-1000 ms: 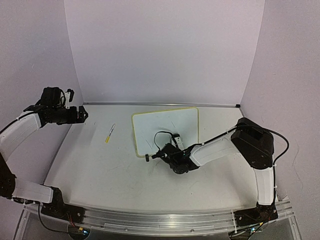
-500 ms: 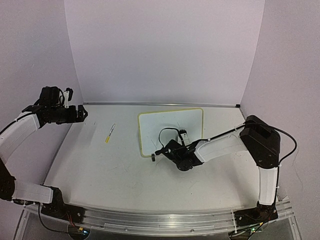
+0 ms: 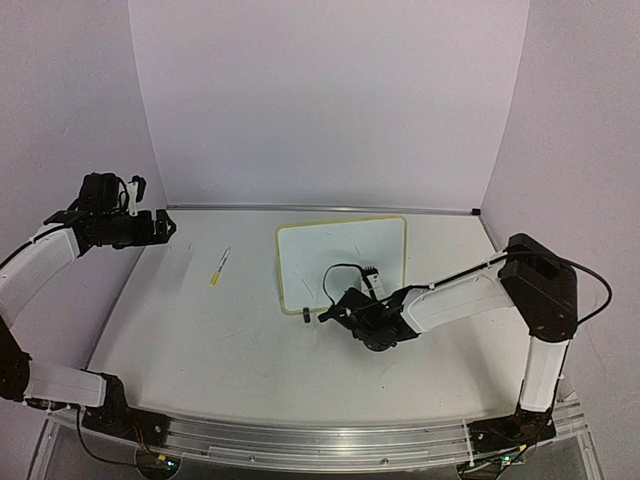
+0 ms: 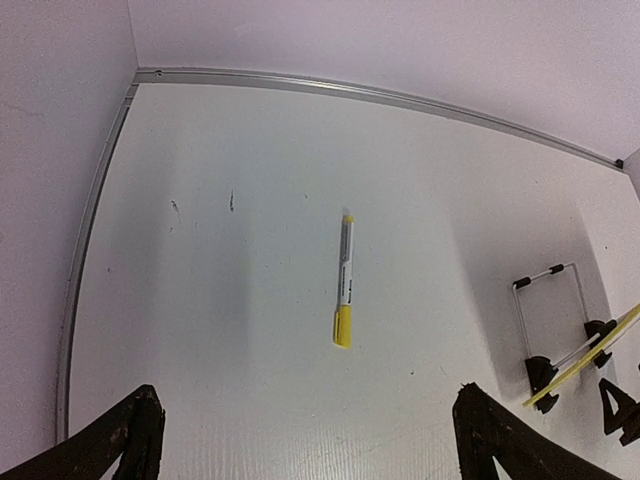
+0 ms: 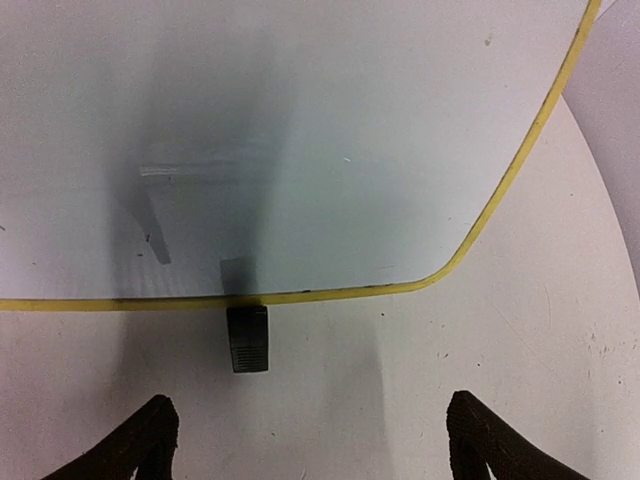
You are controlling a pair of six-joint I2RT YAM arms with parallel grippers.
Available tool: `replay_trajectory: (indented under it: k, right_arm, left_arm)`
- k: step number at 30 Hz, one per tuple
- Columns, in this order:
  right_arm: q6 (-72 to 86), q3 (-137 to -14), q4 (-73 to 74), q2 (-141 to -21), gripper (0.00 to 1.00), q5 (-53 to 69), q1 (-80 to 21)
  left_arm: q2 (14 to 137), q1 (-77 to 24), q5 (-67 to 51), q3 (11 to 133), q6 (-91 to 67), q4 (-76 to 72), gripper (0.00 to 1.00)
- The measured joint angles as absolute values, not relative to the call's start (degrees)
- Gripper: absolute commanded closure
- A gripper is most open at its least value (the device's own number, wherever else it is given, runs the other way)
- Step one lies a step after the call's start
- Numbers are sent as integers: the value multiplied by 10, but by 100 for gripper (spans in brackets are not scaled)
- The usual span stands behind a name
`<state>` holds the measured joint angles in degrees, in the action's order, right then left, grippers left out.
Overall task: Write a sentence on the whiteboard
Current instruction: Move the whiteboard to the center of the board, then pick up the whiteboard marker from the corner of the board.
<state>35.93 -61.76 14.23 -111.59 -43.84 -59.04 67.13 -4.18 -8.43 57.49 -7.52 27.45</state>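
The whiteboard [image 3: 342,262] stands tilted at mid-table, white with a thin yellow rim [image 5: 330,294]. Two black clip feet stick out from its near edge. Only faint thin strokes show on its face; the sentence cannot be read. My right gripper [image 3: 326,315] sits low just in front of that edge, open, with nothing between its fingers [image 5: 152,442]. In the right wrist view the right gripper [image 5: 310,445] is a short way back from one foot. My left gripper [image 3: 165,226] hovers open at the far left, high above a yellow-capped marker [image 4: 345,295].
The marker [image 3: 220,267] lies on the table left of the board. In the left wrist view the board's yellow edge [image 4: 590,350] and black feet [image 4: 541,373] show at the far right. A metal strip [image 3: 320,209] runs along the back wall.
The right gripper went from shut to open, let go of the board's near edge and drew back. The board had shifted slightly right before that. The left arm stayed still.
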Motion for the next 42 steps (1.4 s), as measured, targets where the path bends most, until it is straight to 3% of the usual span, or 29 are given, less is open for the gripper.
replay_trajectory:
  k: [7,14,23,27,31,42]
  right_arm:
    - [360,-570,142,-1032,2,-407,-592]
    - [327,-528,136,-906,2,-332,-575]
    - [299,-476,117,-841,2,-162,-394]
    - [294,-449,103,-817,2,-91,-313]
    - [290,-430,95,-792,2,-38,-271]
    - [285,-413,83,-720,2,25,-264]
  left_arm:
    - [671,-42,-74,575,-85,275,1]
    - [697,-51,-79,577,-88,276,1]
    - [901,-171,-65,646,-73,327,7]
    - [973,-182,-69,678,-73,349,16]
    - [1037,-178,-64,726,-72,367,32]
    - [1125,-177,-15,796,-60,401,49]
